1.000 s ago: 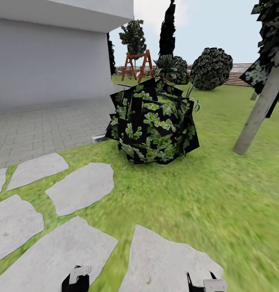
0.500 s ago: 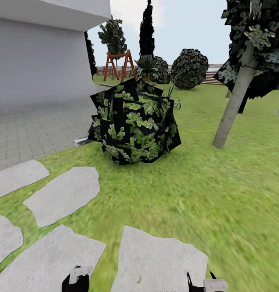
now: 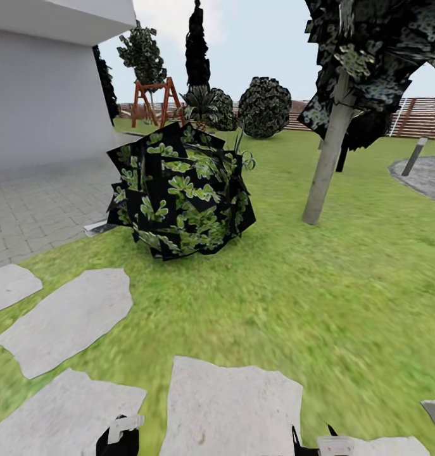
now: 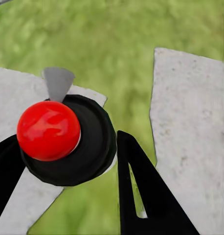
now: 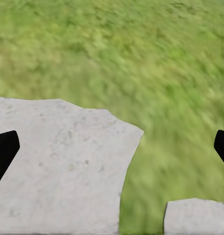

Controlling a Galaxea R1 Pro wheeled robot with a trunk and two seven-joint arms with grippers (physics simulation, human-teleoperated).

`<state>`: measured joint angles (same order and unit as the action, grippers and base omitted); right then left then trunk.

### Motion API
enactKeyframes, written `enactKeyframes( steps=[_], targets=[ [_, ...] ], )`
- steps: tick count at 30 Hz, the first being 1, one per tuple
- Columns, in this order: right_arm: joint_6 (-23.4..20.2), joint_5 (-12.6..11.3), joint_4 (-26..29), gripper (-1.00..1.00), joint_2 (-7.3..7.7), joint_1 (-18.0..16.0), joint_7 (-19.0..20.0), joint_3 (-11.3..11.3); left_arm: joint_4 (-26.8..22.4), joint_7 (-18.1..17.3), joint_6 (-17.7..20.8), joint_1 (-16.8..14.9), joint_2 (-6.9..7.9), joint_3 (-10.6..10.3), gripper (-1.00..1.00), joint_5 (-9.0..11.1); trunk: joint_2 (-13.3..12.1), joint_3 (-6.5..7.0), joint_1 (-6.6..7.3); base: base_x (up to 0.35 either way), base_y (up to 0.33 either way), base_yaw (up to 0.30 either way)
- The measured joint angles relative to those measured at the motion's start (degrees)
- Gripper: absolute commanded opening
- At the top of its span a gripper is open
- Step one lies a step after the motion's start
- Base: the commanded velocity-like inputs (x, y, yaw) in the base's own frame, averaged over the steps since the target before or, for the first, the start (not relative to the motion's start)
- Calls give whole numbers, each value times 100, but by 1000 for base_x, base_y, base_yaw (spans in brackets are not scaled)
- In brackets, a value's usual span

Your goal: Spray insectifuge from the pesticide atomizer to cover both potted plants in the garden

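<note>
I am on the garden lawn (image 3: 318, 285); the two potted plants are out of view. My left gripper (image 4: 63, 156) is closed around the pesticide atomizer, its black fingers (image 4: 141, 186) on either side of a red ball on a black round disc (image 4: 92, 142). My right gripper (image 5: 117, 142) is open, nothing between its fingertips, with a stepping stone (image 5: 58, 161) and grass below. In the head view the ends of my left arm (image 3: 119, 438) and right arm (image 3: 325, 444) show at the bottom edge.
A big dark leafy bush (image 3: 179, 190) stands ahead left, a slanted tree trunk (image 3: 328, 158) ahead right. Stepping stones (image 3: 233, 405) lie underfoot. A grey house wall (image 3: 40, 107) and paving (image 3: 40, 202) are left. Far right are a grey patio (image 3: 426, 174), bollard (image 3: 415, 156) and slatted fence (image 3: 426, 117).
The camera has swung to the right, so bush and tree sit further left in the picture. The patio, bollard and fence have come into view. The arms hold the same pose.
</note>
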<state>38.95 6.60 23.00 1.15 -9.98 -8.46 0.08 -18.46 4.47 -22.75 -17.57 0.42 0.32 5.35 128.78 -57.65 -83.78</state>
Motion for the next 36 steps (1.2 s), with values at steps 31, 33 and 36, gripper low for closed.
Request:
enactKeyframes(
  steps=[31, 33, 36],
  targets=[
    [6, 0, 0, 100, 0, 0, 0, 0, -1, 4, 0, 0, 0, -2, -100, -8, 0, 0, 3, 90, 0, -269],
    [5, 0, 0, 100, 0, 0, 0, 0, -1, 4, 0, 0, 0, -1, -100, -8, 0, 0, 3, 329, -2, -269],
    [4, 0, 0, 100, 0, 0, 0, 0, 0, 1, 0, 0, 0, -1, -100, -8, 0, 0, 3, 331, -56, -269]
  ],
)
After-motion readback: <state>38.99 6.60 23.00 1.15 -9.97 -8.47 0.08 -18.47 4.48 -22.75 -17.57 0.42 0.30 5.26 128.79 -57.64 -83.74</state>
